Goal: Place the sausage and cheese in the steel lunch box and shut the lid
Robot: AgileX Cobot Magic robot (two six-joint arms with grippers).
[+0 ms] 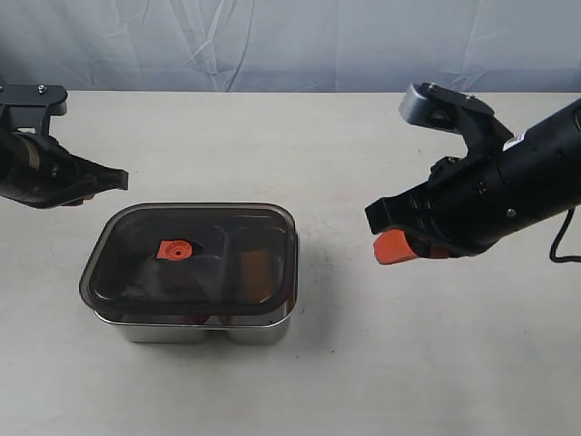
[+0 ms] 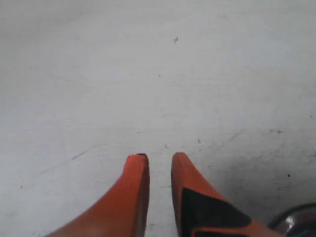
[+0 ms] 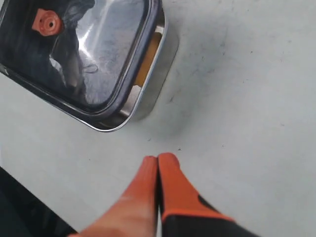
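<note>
Lunch box: shiny rectangular stainless-steel tray (image 1: 195, 329) is sitting on the pale table (image 1: 363, 381).
Lid: dark smoky translucent plastic lid (image 1: 218, 272) is lying on it.
Cheese: yellow-orange wedge (image 3: 148, 57) is showing inside, under the lid's edge.
Sausage: cannot tell.
Left gripper (image 2: 158, 160): hovering, tips narrowly apart, empty.
Right gripper (image 3: 157, 160): hovering beside box, tips pressing together, empty.

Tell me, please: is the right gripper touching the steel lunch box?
Apart. The exterior view shows bare table between the right gripper and the steel lunch box; the right wrist view shows the same gap.
</note>
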